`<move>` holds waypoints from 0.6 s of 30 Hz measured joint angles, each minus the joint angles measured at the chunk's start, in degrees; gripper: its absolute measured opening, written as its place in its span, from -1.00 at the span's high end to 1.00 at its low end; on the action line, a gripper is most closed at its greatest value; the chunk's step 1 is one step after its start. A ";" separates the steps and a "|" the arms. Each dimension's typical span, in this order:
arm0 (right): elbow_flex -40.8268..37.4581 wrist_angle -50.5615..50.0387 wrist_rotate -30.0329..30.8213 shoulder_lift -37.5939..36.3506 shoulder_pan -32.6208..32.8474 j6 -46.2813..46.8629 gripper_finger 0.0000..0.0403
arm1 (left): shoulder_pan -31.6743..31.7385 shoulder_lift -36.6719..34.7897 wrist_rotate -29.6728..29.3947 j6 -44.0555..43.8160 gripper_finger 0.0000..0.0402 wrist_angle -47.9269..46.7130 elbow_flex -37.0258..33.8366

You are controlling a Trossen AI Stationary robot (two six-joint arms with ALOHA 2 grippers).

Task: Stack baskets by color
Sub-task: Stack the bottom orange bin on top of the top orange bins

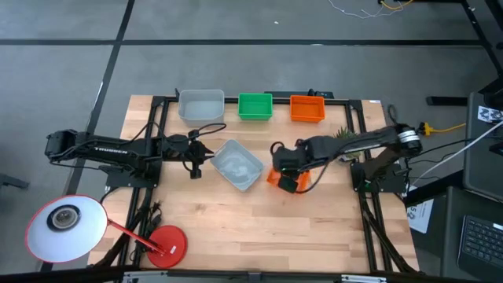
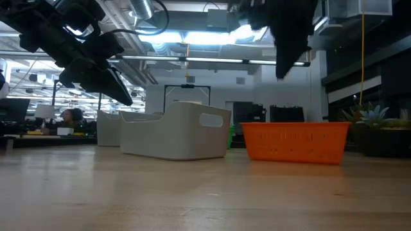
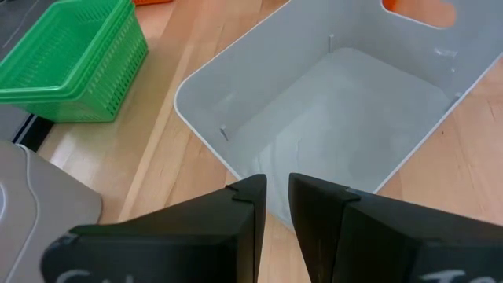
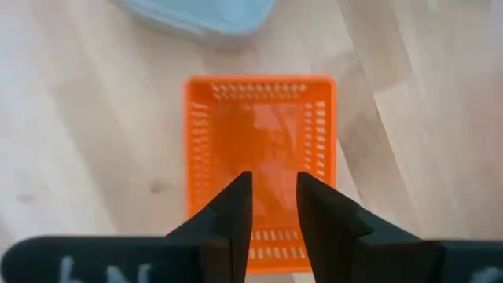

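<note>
Overhead, right gripper [image 4: 273, 206] slightly parted, seemingly empty.

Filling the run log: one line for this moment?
stage: sorting | right gripper: open above loose orange perforated plastic basket | left gripper: empty, beside loose grey plastic basket

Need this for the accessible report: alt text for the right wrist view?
Seen from just above, the right gripper hangs over a loose orange basket standing empty on the wooden table, its two dark fingers a little apart and holding nothing. The rim of a grey basket shows just beyond the orange one.
</note>
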 joint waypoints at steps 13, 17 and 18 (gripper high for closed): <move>1.71 7.69 -0.77 -12.93 3.35 -7.35 0.50 | 0.02 -0.02 0.00 0.57 0.75 0.02 0.00; 1.73 9.04 -0.78 -13.31 4.06 -9.97 0.50 | 0.00 -0.02 0.00 0.57 0.75 0.02 0.00; 1.73 9.05 -0.77 -13.41 4.09 -11.06 0.50 | 0.02 -0.02 0.00 0.57 0.75 0.02 0.00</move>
